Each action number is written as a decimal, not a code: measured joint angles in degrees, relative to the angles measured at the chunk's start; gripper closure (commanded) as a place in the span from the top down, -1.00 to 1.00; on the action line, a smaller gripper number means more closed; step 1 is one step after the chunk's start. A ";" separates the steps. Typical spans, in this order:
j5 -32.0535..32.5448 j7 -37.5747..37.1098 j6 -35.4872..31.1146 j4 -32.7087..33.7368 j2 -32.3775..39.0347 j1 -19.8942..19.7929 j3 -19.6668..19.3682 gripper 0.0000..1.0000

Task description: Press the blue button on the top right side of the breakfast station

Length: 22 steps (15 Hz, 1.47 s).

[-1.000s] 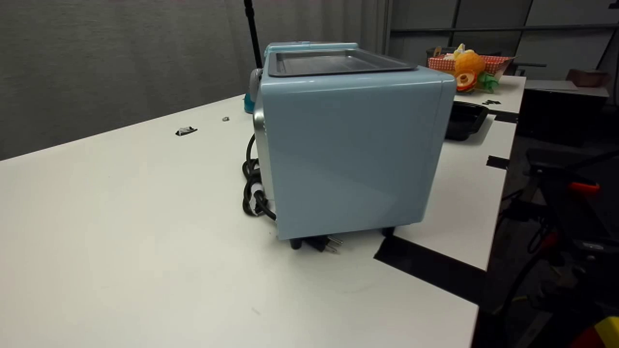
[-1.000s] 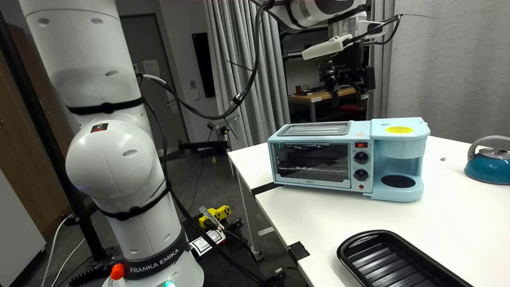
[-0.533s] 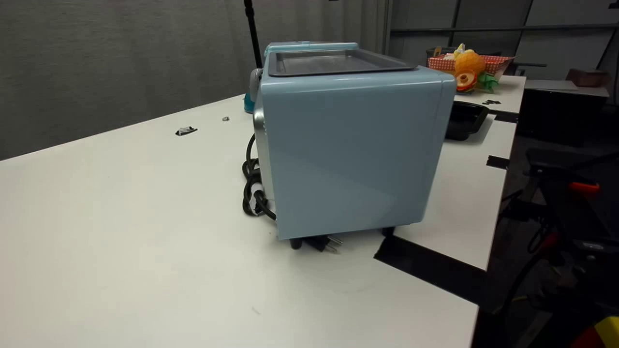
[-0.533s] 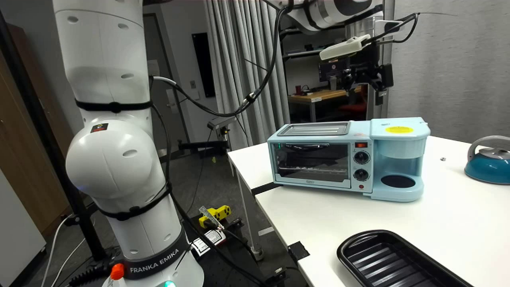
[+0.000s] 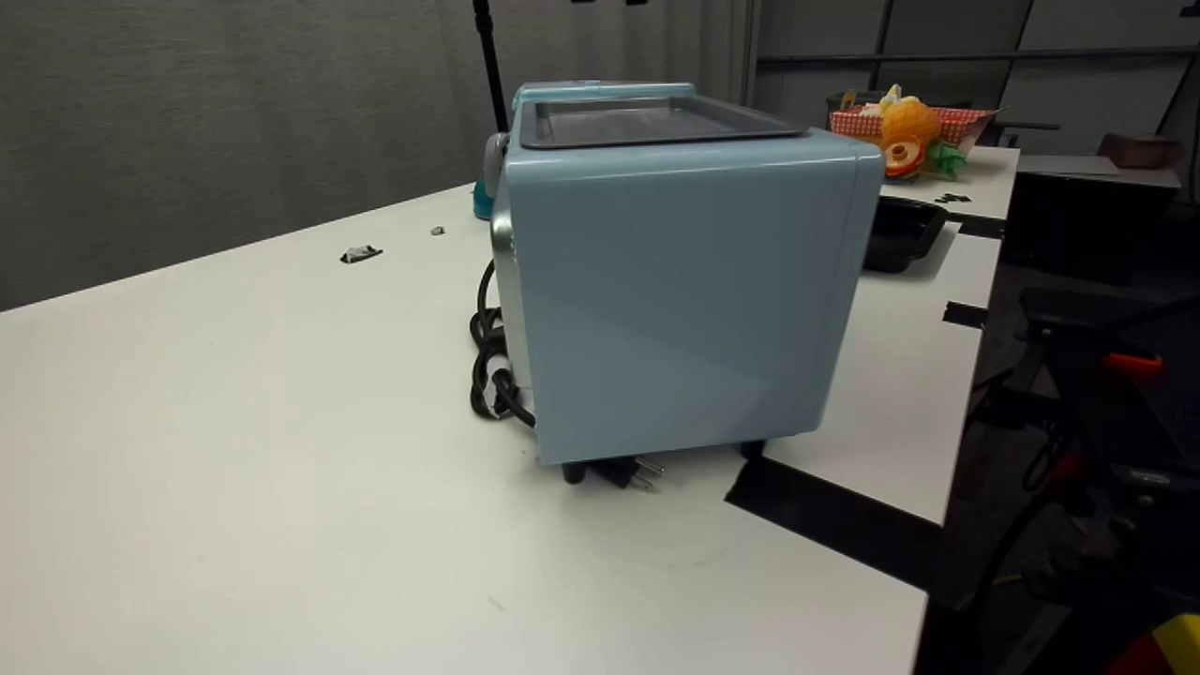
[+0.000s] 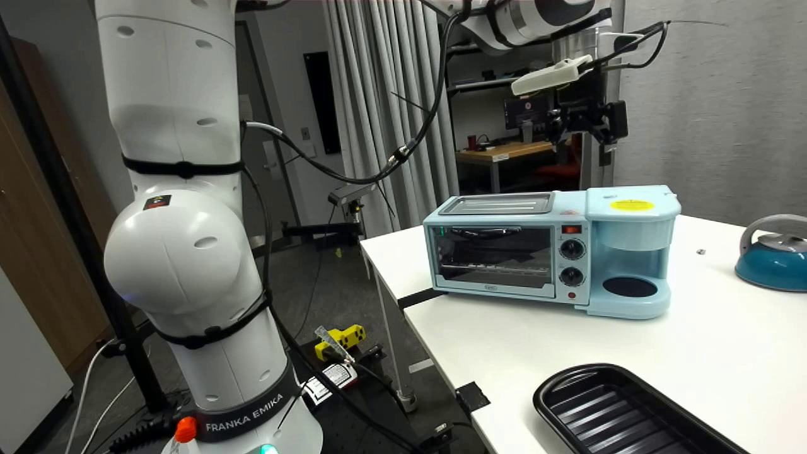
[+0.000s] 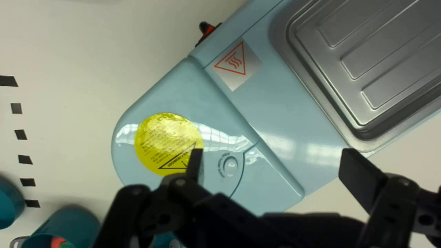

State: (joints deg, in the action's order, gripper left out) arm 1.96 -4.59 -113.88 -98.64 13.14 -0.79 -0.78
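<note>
The breakfast station [image 6: 570,211] is a pale blue box with an oven at left and a coffee section at right; it also shows side-on in an exterior view [image 5: 684,291]. From above, in the wrist view, its lid carries a small round blue button [image 7: 230,166] beside a yellow sticker [image 7: 168,143]. My gripper [image 6: 583,151] is open and empty, well above the station's right part. In the wrist view, the button lies between the open fingers [image 7: 272,156], nearer the left one. Only the fingertips [image 5: 609,2] show at the top edge of an exterior view.
A metal tray [image 6: 498,203] lies on the station's top left. A black grill pan [image 6: 630,410] is on the table in front. A teal kettle [image 6: 774,258] stands at right. A black cord [image 5: 492,366] lies behind the station. Teal cups [image 7: 65,224] are at lower left in the wrist view.
The arm and gripper have moved to the right in an exterior view, over the coffee section, and slowed lately. The fingertips have come into sight at the top edge of an exterior view.
</note>
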 measured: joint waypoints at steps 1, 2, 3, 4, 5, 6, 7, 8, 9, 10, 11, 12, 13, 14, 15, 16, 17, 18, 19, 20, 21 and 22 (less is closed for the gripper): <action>0.00 0.00 0.00 -0.09 0.00 0.00 0.00 1.00; 0.00 0.00 -0.01 -0.12 0.03 0.00 0.00 1.00; 0.00 0.00 -0.03 -0.12 0.06 0.00 0.00 1.00; 0.00 0.00 -0.08 -0.11 0.08 0.00 0.00 1.00; 0.00 0.00 -0.16 -0.07 0.15 0.00 0.00 1.00; 0.00 0.00 -0.26 0.00 0.27 0.00 0.00 1.00; 0.00 0.00 -0.40 0.06 0.43 0.00 0.00 1.00; 0.00 0.00 -0.60 0.10 0.61 0.01 0.00 1.00; 0.00 0.00 -0.81 0.13 0.81 0.02 0.00 0.92; 0.00 0.00 -0.98 0.18 1.07 0.02 0.01 0.47; 0.00 0.00 -1.10 0.25 1.35 0.02 0.00 0.43; 0.00 -0.01 -1.26 0.32 1.61 0.02 0.00 0.38; 0.00 -0.02 -1.45 0.49 1.88 0.02 0.00 0.24; 0.00 -0.05 -1.58 0.80 2.18 0.02 0.00 0.05; 0.00 -0.08 -1.69 1.19 2.51 0.02 -0.02 -0.09; 0.00 -0.11 -1.76 1.62 2.85 0.02 -0.06 -0.27; 0.00 -0.15 -1.79 2.06 3.15 0.02 -0.10 -0.40; 0.00 -0.21 -1.79 2.58 3.48 0.02 -0.15 -0.53; 0.00 -0.29 -1.79 3.08 3.80 0.02 -0.22 -0.71; 0.00 -0.36 -1.79 3.56 4.15 0.01 -0.31 -0.84; 0.00 -0.42 -1.79 3.96 4.51 0.01 -0.40 -1.00; 0.00 -0.45 -1.79 4.27 4.86 0.01 -0.50 -1.00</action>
State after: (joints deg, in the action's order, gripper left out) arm 1.96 -5.04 -115.67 -94.37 18.00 -0.78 -1.28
